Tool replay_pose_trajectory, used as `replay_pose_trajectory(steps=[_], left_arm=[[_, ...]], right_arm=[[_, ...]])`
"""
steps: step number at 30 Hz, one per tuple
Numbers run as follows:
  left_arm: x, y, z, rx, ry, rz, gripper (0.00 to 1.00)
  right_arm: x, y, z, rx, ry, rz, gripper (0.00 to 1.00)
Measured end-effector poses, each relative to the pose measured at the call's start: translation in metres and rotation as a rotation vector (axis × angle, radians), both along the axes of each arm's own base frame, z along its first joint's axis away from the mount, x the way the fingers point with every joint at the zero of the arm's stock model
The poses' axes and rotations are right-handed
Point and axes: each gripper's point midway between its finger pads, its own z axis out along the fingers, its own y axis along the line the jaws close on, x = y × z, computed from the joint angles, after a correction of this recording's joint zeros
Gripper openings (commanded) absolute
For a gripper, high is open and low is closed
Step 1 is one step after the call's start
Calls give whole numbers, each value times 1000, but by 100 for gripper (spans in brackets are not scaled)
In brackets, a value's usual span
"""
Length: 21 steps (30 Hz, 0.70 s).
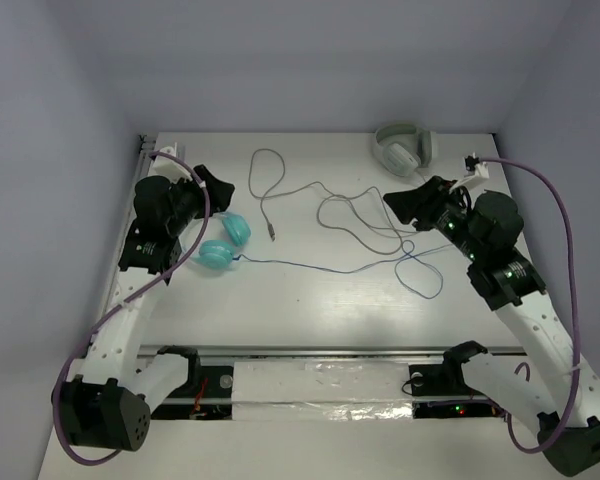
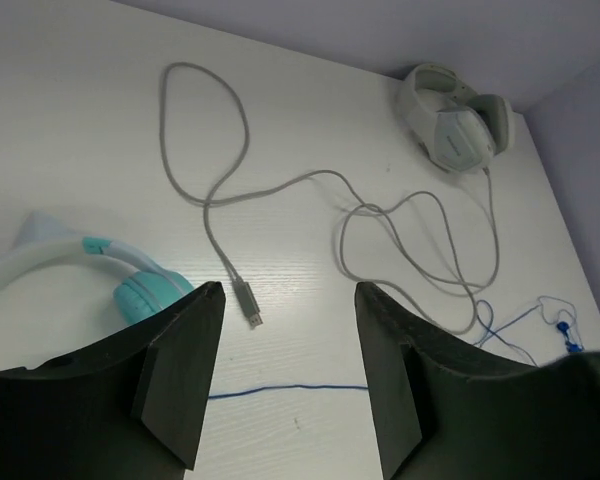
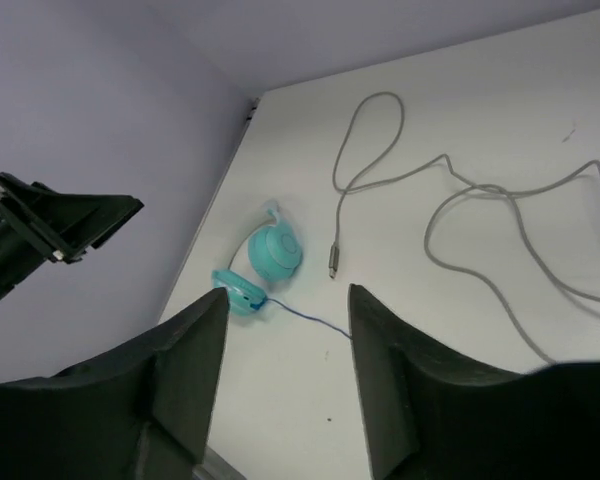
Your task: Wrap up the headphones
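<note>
The headphones [image 1: 225,243] lie at the left of the table, with teal ear cups and a white headband. Their thin blue cable [image 1: 320,267] runs right across the table to a loose loop near my right arm. My left gripper [image 1: 216,187] is open and empty, above and just behind the headphones. In the left wrist view an ear cup [image 2: 143,295] shows beside the left finger, and the blue cable [image 2: 280,389] passes under the open gripper [image 2: 290,292]. My right gripper [image 1: 402,204] is open and empty at the right. In its wrist view the gripper [image 3: 288,296] frames the headphones [image 3: 270,255] and blue cable [image 3: 310,318].
Grey-white headphones [image 1: 402,148] sit at the back right, also in the left wrist view [image 2: 455,118]. Their grey cable [image 1: 320,200] loops across the back middle and crosses the blue cable at the right. Its plug [image 1: 271,233] lies near the teal ear cups. Walls stand close on both sides.
</note>
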Motion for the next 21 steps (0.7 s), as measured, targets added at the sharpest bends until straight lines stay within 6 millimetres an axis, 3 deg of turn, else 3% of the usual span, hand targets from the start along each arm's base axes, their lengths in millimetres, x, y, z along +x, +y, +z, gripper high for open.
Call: replay_pose_trajectory(steps=[2, 4, 5, 6, 8, 13, 16, 17, 21], left_arm=[[1, 6, -1, 28, 12, 28, 42], [3, 15, -5, 63, 34, 67, 33], [5, 19, -7, 83, 44, 87, 17], [6, 25, -12, 104, 63, 111, 8], [8, 35, -24, 150, 112, 159, 0], [11, 57, -78, 260, 300, 243, 0], [7, 69, -115, 330, 431, 279, 18], [5, 72, -126, 351, 472, 286, 28], [-3, 84, -164, 412, 615, 304, 41]], right_arm=[[-4, -2, 1, -5, -12, 2, 20], [-9, -3, 0, 1, -18, 3, 0], [-11, -4, 0, 3, -19, 4, 0], [-13, -4, 0, 7, -21, 6, 0], [-16, -3, -4, 9, -17, 15, 0], [-20, -3, -23, 2, 14, 24, 0], [-21, -3, -30, -1, 22, 24, 0], [-21, -3, -32, -2, 25, 24, 0], [-20, 2, -42, -10, 45, 39, 0]])
